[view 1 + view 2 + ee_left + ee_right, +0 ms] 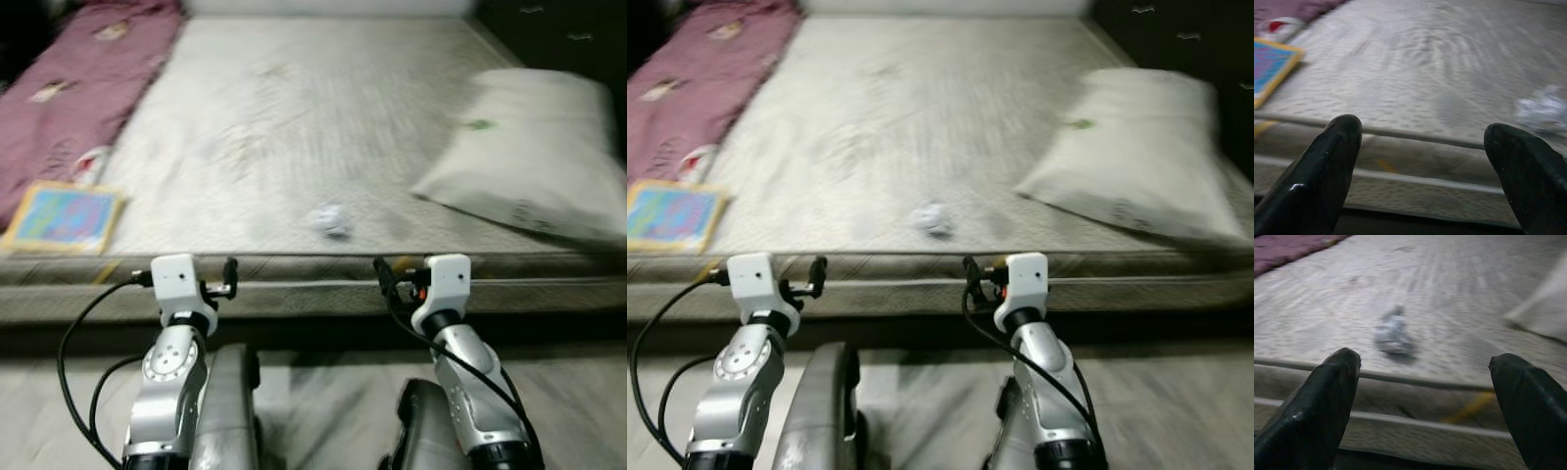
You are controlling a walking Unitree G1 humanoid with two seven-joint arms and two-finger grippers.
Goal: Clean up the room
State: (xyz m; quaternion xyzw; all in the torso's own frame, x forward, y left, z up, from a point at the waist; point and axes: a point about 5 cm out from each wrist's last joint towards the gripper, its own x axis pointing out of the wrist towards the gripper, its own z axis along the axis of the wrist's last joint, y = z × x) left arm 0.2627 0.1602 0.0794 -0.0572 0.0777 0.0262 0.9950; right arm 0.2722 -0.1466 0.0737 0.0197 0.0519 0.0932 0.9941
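Left gripper [228, 277] is raised in front of the robot, short of the mattress edge, with its two black fingers [1327, 171] standing well apart and nothing between them. Right gripper [383, 275] is held at matching height on the other side, its fingers [1322, 401] likewise spread wide and empty. Both point toward the near edge of the bare mattress [294, 127], which lies on a dark bed base. A small crumpled wad of paper [331, 220] rests on the mattress surface near that edge, between the two grippers and somewhat closer to the right one; in the right wrist view it sits just beyond the piped border, clear of both fingers. A white pillow [529, 162] lies on the robot's right side of the mattress, well apart from the wad. On the left side a pink blanket [69, 88] lies along the mattress, with a colourful flat book [61, 217] near the front corner beside it. The head views are slightly blurred, consistent with the robot being in motion. Assessment: the step in hand is the approach to the bed, with no item yet grasped. The crumpled paper appears the likeliest first target; the next move calls for reaching the right gripper forward over the border, lowering the spread fingers either side of the wad, and closing gently on it.
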